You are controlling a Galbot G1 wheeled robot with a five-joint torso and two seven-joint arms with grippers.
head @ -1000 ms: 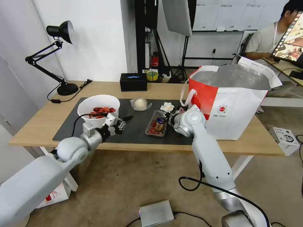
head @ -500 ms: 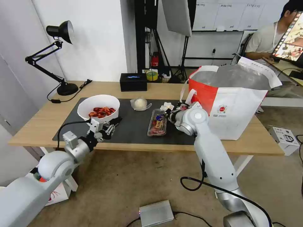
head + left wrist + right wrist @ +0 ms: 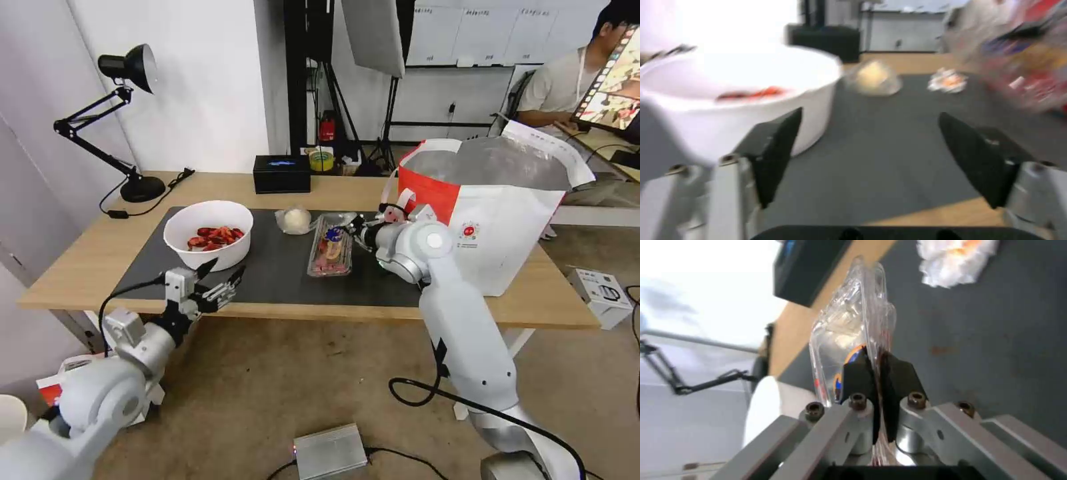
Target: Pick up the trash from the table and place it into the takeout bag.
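The clear clamshell box with red scraps hangs tilted just above the dark mat, and my right gripper is shut on its edge. The right wrist view shows the box pinched in the gripper, with the crumpled tissue on the mat beyond. My left gripper is open at the table's front edge, short of the white bowl of crayfish shells. Beyond the left gripper's fingers lie the bowl, the plastic wad and the tissue. The takeout bag stands open at the table's right.
A black desk lamp stands at the back left, with a black tissue box and a tape roll along the back edge. The plastic wad lies mid-mat. A grey box with cables sits on the floor.
My left arm has drawn back from the bowl to the table's front edge. My right gripper has lifted the clamshell box off the mat.
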